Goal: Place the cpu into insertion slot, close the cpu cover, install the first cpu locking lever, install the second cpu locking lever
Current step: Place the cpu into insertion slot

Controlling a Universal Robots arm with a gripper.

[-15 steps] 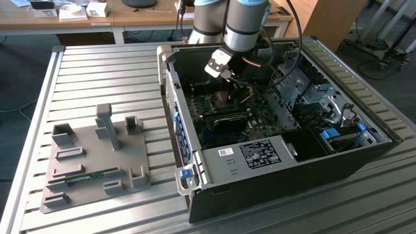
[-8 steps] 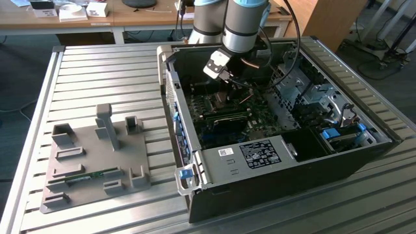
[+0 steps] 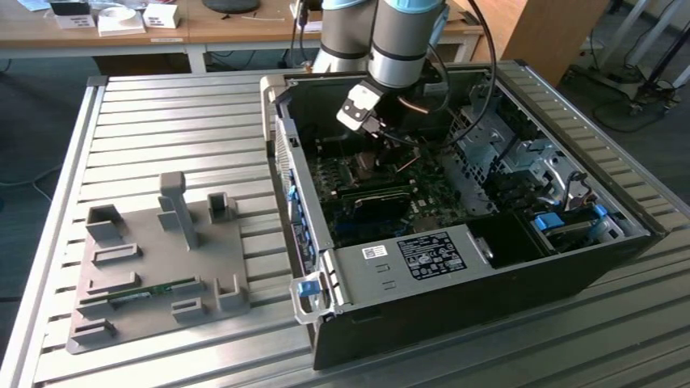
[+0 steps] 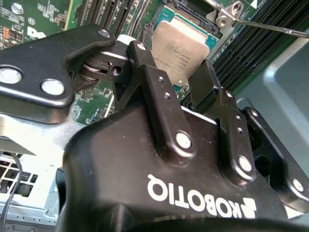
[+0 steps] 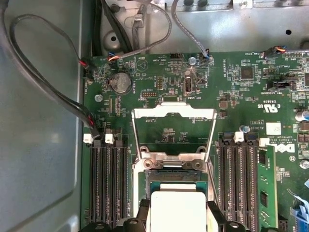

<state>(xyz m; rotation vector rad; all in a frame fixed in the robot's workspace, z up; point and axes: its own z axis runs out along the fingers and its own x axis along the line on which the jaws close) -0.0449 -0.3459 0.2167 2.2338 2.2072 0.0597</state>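
Observation:
The cpu (image 4: 179, 46) is a silver-grey square chip held between my gripper's black fingers (image 4: 145, 67), just over the green motherboard. My gripper (image 4: 171, 60) is shut on it. In the first wrist view the cpu (image 5: 176, 210) covers the near part of the insertion slot (image 5: 174, 176), whose dark frame shows beyond it, and my gripper (image 5: 177, 212) flanks the chip on both sides. The cpu cover (image 5: 174, 114) stands open, folded back away from the slot. A thin locking lever (image 4: 270, 26) sticks out, unlatched. In the exterior view my gripper (image 3: 372, 133) reaches down inside the computer case.
Rows of black memory slots (image 5: 108, 183) (image 5: 239, 179) flank the socket. Cables (image 5: 58, 96) run along the case wall. A grey drive cage (image 3: 506, 153) and labelled power supply (image 3: 426, 255) crowd the case. A grey fixture plate (image 3: 157, 267) lies on the slatted table.

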